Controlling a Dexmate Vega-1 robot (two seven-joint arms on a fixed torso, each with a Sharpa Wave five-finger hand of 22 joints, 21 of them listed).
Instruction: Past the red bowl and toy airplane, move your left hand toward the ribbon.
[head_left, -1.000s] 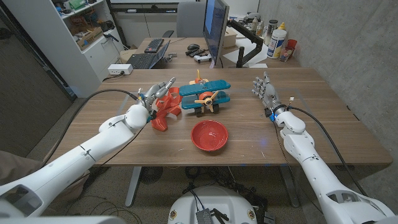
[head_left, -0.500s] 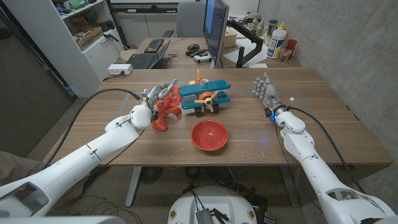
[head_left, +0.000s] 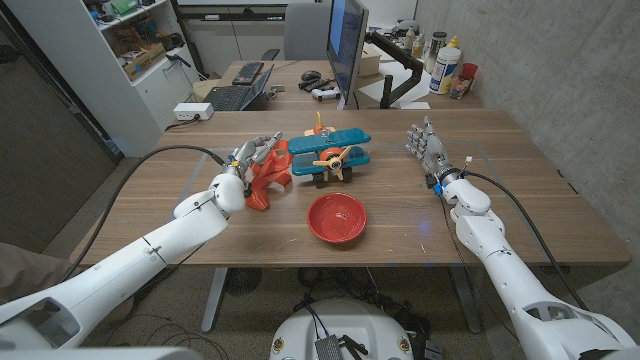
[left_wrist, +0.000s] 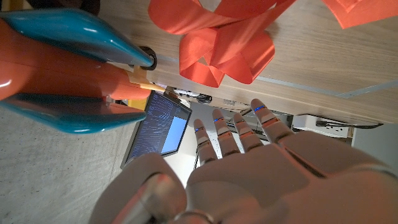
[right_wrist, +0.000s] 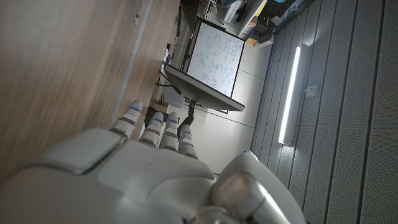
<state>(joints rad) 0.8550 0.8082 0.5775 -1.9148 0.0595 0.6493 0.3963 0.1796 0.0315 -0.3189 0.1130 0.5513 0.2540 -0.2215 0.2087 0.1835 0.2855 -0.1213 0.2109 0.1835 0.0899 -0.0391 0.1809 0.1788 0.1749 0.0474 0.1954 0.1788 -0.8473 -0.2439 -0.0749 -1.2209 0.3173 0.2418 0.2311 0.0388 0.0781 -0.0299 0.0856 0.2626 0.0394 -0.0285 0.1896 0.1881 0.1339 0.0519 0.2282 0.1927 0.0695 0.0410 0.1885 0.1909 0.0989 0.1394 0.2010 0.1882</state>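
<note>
You see a second desk (head_left: 290, 85) at twelve o'clock with a monitor (head_left: 347, 45), white shelves (head_left: 120, 40) at ten o'clock, a grey wall (head_left: 560, 70) at two o'clock.

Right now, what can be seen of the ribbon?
The ribbon is orange-red, a wide glossy band folded into loops like a bow, lying loose on the wooden table beside the toy airplane. The left hand reaches in at its far side; whether the fingers touch it cannot be told.

monitor (head_left: 346, 40), keyboard (head_left: 229, 97), bottles (head_left: 446, 64) behind table (head_left: 520, 190)
</note>
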